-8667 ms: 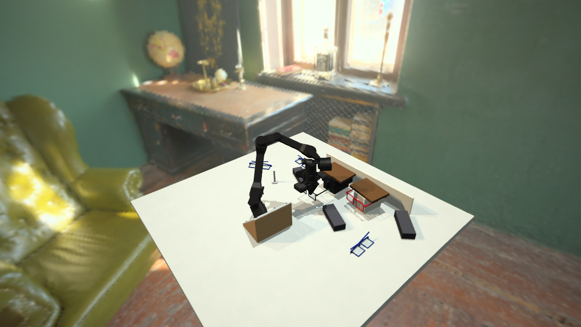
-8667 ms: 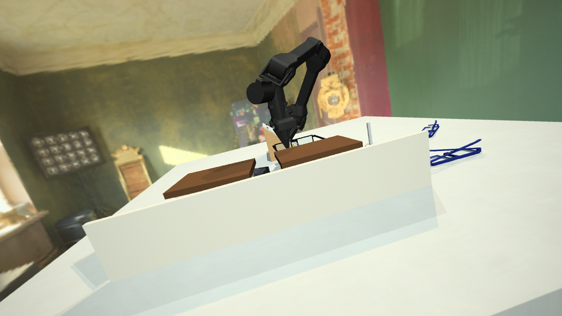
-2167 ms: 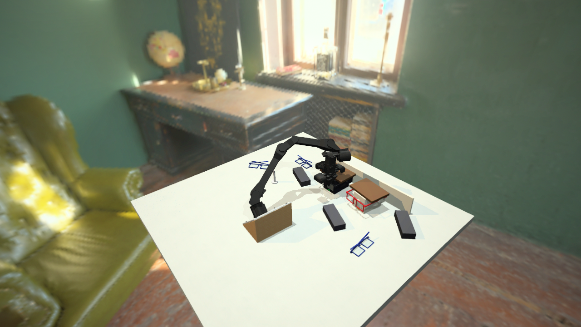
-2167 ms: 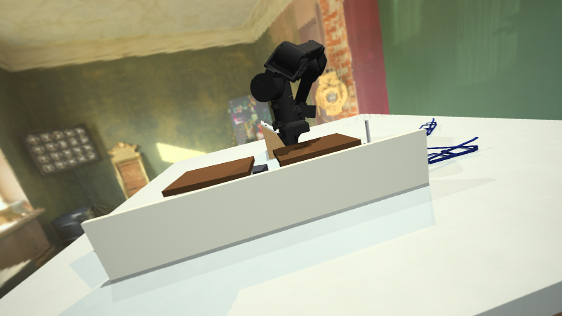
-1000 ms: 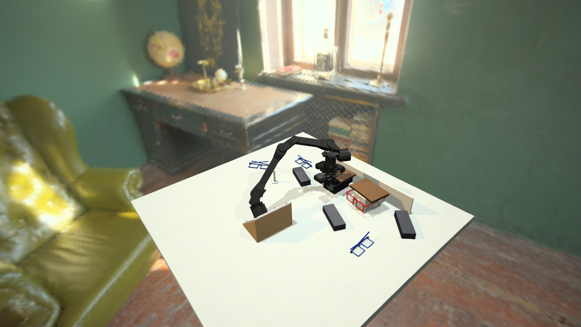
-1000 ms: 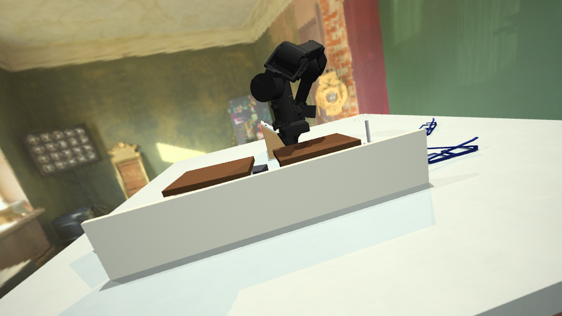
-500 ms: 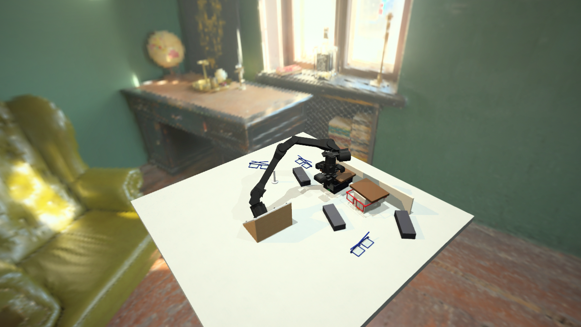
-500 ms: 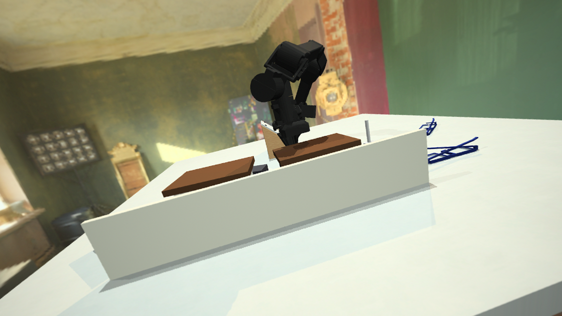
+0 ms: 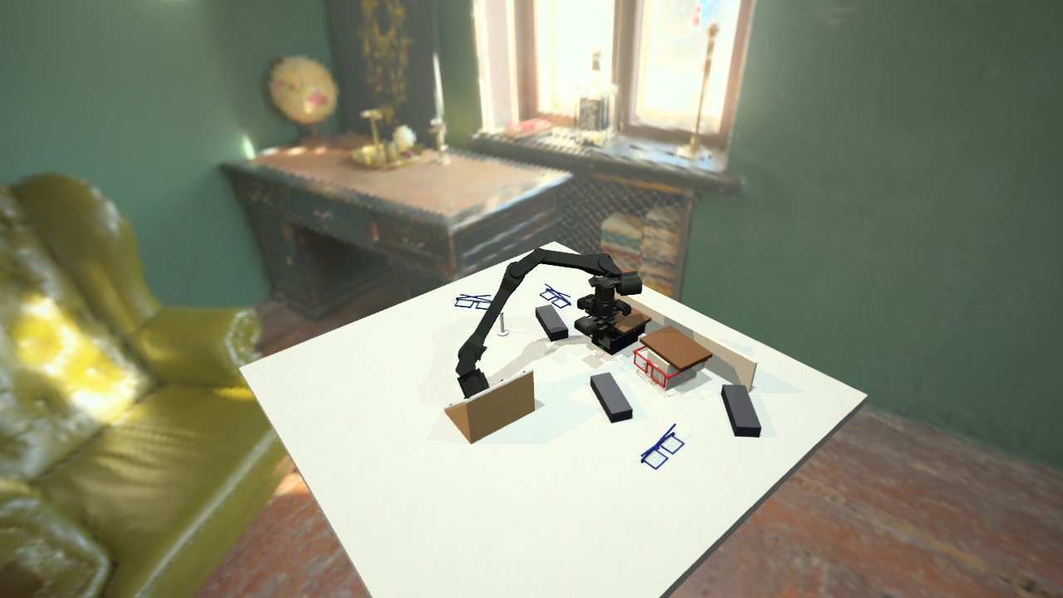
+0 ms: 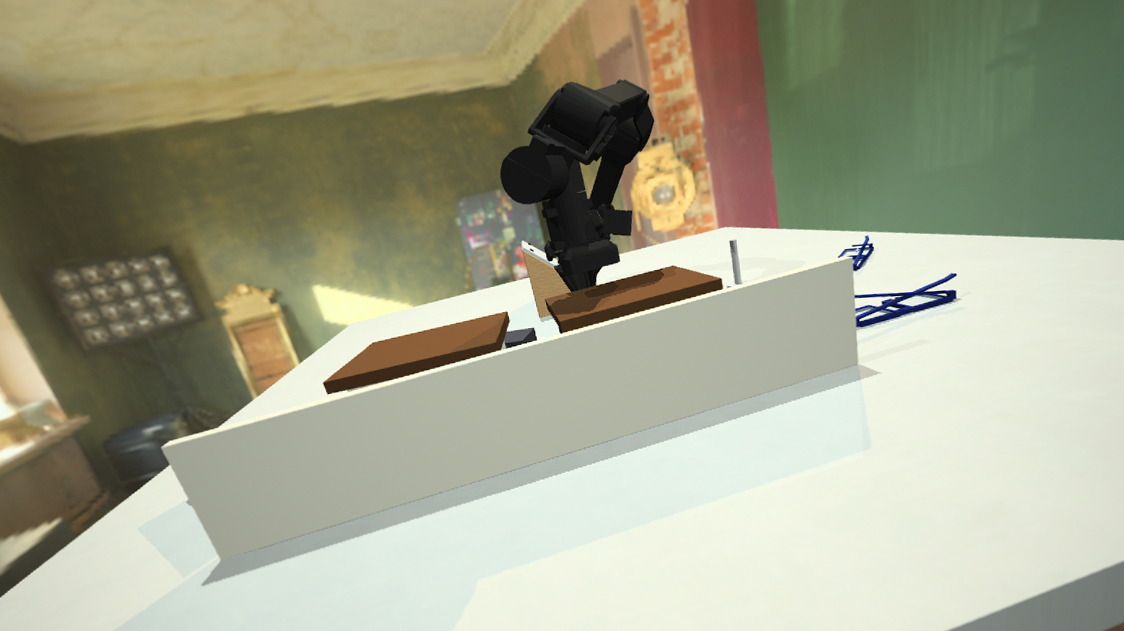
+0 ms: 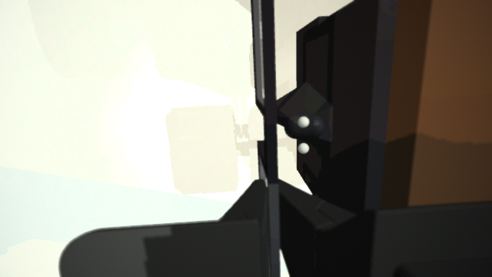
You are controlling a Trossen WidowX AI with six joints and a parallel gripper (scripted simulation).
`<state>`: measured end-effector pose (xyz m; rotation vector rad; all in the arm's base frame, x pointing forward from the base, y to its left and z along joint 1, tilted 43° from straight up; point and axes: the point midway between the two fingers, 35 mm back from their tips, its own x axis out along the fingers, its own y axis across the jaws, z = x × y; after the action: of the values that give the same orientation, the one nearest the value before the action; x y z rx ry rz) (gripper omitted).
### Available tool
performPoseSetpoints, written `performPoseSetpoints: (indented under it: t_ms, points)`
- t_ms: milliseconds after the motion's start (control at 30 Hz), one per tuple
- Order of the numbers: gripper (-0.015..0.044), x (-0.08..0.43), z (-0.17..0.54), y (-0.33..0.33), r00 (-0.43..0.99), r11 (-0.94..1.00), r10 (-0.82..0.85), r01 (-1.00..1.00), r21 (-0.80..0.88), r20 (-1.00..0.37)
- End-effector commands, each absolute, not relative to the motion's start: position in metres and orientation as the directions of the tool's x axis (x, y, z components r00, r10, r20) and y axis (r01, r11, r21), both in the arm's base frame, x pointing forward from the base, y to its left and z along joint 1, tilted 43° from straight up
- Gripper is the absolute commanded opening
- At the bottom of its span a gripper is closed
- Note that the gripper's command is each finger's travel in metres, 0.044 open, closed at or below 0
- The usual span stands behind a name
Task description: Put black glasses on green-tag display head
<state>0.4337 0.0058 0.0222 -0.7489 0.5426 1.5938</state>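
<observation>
In the top view, the hand (image 9: 606, 321) is over the dark head (image 9: 614, 341) with the green tag, and red glasses (image 9: 646, 366) are on the other head (image 9: 673, 379). In the exterior view, the hand (image 10: 583, 283) points down behind a brown board (image 10: 636, 292). In the wrist view, the hand (image 11: 266, 188) pinches the black glasses (image 11: 270, 154) before the dark head's (image 11: 351, 96) white eyes (image 11: 304, 121); bridge contact is unclear.
</observation>
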Motion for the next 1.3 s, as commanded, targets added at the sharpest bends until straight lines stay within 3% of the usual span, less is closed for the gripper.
performPoseSetpoints:
  t_ms: [0,1267]
  points:
    - [0.0,0.4338,0.0223,0.0069,-0.059,-0.157,0.682,-0.985,-0.067,-0.729]
    - [0.0,0.4339,0.019,0.0101,-0.059,-0.157,0.682,-0.985,-0.067,-0.729]
